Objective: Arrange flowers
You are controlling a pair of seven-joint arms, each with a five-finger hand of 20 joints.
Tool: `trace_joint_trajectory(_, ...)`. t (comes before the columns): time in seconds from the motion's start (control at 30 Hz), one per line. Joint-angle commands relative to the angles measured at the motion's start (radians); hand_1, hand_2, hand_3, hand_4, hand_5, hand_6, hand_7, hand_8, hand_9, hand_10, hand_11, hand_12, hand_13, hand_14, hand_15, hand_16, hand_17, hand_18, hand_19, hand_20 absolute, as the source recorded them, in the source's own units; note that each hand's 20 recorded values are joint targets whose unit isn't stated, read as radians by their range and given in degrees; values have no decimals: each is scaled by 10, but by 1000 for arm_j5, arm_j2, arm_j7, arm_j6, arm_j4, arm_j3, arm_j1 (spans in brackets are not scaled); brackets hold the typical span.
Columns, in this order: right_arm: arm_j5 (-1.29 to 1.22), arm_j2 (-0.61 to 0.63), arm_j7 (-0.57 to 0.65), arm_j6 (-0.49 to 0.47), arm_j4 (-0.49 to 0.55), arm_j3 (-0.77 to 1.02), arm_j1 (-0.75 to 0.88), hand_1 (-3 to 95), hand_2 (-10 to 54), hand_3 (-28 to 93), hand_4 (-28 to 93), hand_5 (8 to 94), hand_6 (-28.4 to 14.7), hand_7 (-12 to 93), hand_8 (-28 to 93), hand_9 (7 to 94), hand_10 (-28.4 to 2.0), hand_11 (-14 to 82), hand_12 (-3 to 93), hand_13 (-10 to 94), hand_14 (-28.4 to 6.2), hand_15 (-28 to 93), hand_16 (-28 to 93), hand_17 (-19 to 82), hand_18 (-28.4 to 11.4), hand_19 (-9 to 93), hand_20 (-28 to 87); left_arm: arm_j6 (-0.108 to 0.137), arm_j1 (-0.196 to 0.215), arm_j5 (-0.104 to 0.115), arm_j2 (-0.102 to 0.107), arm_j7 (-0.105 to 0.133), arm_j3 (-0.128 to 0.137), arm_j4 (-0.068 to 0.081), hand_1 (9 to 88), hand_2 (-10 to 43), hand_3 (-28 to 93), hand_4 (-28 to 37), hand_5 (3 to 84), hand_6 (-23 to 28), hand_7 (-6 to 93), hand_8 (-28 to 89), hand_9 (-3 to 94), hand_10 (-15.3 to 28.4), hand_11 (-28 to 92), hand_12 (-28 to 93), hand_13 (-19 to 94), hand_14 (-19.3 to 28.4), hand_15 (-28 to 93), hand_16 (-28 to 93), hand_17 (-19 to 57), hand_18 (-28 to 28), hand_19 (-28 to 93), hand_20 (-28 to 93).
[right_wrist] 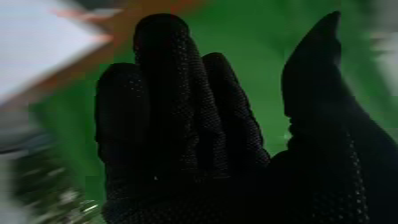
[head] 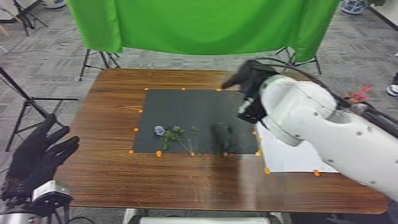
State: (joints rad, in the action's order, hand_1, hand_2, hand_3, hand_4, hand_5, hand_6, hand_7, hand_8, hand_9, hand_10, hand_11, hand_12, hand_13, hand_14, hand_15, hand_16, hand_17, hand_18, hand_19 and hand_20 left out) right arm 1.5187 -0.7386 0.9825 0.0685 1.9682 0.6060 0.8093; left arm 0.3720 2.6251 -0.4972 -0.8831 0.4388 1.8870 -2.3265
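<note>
Flowers (head view): a pale blue bloom and green leafy stems (head: 174, 132) are laid flat on the dark mat (head: 169, 105), nearer its left side, with the stems pointing away from the bloom; this placing is judged to leave them easy to pick up one by one.
Dark mat: it is laid on the wooden worktop (head: 111, 115) and ringed by orange markers (head: 159, 154), probably so that the work area is fixed and the flowers are set off from the wood.
Dark shape: a faint dark form is seen on the mat to the right of the stems; what it is cannot be told.
White sheet: it (head: 293, 157) is laid on the worktop beside the mat, partly under the right arm (head: 311, 117); its purpose cannot be told.
Left robot hand: it (head: 37, 157) is held at the left edge, fingers loosely apart, nothing grasped, well clear of the flowers, likely so that the right side is given room.
Right robot hand: it (head: 252, 80) is held above the mat's far right corner, apart from the flowers; a stem would next have to be approached from above and pinched gently, since thin stems could be bent or slid.
Fingers and thumb (right wrist view): the fingers (right_wrist: 164, 85) are straight and close together, the thumb (right_wrist: 315, 85) is spread away, and nothing is clamped.
Backdrop: green cloth (right_wrist: 253, 40) is seen behind the hand.
</note>
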Motion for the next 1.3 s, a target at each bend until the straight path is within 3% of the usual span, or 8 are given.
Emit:
trace_joint_trajectory(0.03,-48,164,80,-20,-33,125,151,343,4,757,-216,557,-70,136,-87,672,-201,170,144,722,-133,575,112,495,-160,932,30,-24,-35,-23,1,-46,-36,-1,302,73,623,-198,299,67,73,-72,251,180,224,116,198,279,566,-121,-60,284,577,-72)
trace_joint_trajectory(0.2,-30,209,120,-44,-25,177,206,343,6,752,-215,574,-65,139,-91,715,-202,170,143,773,-125,554,111,535,-153,932,30,-7,-23,1,22,-22,-53,-1,302,74,623,-197,299,67,74,-72,251,180,224,115,201,280,573,-121,-59,284,578,-72)
trace_joint_trajectory(0.23,-28,210,128,-51,-32,181,208,343,6,751,-215,574,-65,139,-91,717,-202,169,142,777,-124,552,113,540,-150,932,31,1,-9,12,32,-1,-53,-4,302,74,623,-197,299,67,74,-72,251,179,224,115,201,280,573,-122,-59,284,578,-72)
trace_joint_trajectory(0.3,-27,221,139,-62,-40,191,221,342,6,752,-214,570,-64,136,-91,722,-203,170,142,780,-123,550,117,547,-148,932,30,-6,-21,-1,20,-19,-49,-2,302,74,623,-197,299,67,73,-72,250,180,223,114,201,280,573,-123,-59,284,579,-72)
trace_joint_trajectory(0.5,-43,203,162,-78,-86,173,204,346,3,747,-213,557,-67,127,-88,728,-203,170,143,788,-120,548,121,557,-146,932,33,0,-11,8,24,-5,-46,-4,301,73,624,-197,298,66,74,-72,251,181,224,115,199,280,570,-124,-59,284,579,-73)
trace_joint_trajectory(0.9,-74,188,206,-119,-166,83,120,349,1,745,-211,537,-68,116,-85,732,-203,171,143,795,-118,544,123,565,-143,932,30,14,-12,43,71,43,-65,4,302,74,624,-196,298,66,75,-72,250,180,223,115,198,279,568,-123,-59,284,580,-75)
trace_joint_trajectory(1.27,-27,196,196,-102,-160,43,92,361,-7,745,-211,516,-51,112,-87,737,-204,170,141,798,-117,539,121,575,-138,932,11,15,-17,48,85,57,-75,8,303,73,623,-197,298,67,75,-73,250,180,224,115,199,279,567,-123,-59,284,580,-75)
trace_joint_trajectory(1.3,-19,200,201,-108,-157,44,95,361,-8,745,-212,513,-46,112,-87,740,-206,168,139,802,-116,535,119,580,-137,932,2,9,-25,38,75,40,-72,10,302,73,624,-197,298,67,75,-73,250,180,224,115,199,279,567,-123,-59,284,580,-75)
